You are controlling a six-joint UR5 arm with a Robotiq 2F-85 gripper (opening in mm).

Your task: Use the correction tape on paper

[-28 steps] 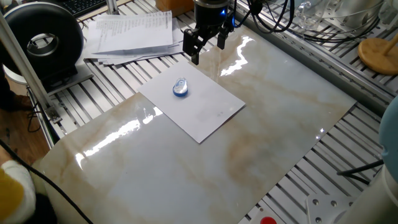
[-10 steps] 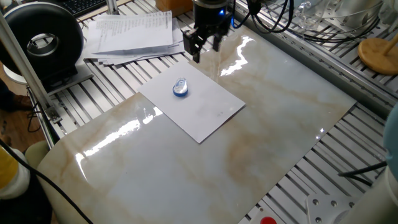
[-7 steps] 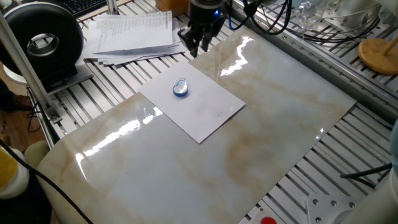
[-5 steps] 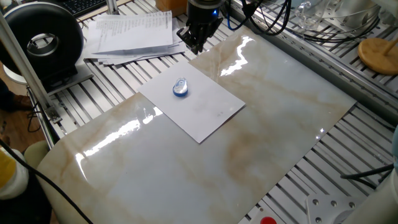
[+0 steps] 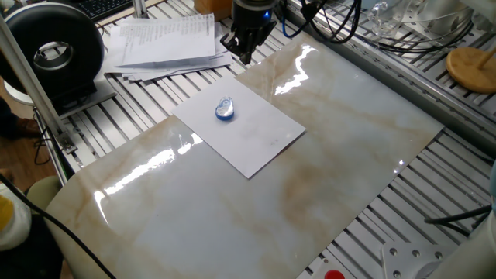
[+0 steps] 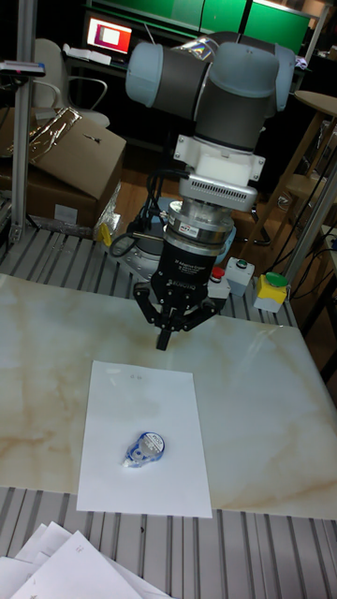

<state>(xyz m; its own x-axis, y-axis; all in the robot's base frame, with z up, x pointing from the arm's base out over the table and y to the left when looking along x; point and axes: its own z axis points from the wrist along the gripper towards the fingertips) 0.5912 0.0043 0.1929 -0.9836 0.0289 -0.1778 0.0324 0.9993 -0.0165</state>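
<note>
Robotics lab. Aluminium-slat table (image 5: 434, 174) under a marble-look slab (image 5: 310, 163) (glossy). Monitors (image 6: 110, 36), cardboard box (image 6: 70, 173), cables (image 5: 341, 23).

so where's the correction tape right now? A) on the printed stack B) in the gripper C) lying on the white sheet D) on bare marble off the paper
C: the correction tape lies on the paper, near one end of the sheet, while the gripper hangs above the marble apart from it, fingers together and holding nothing.
</note>
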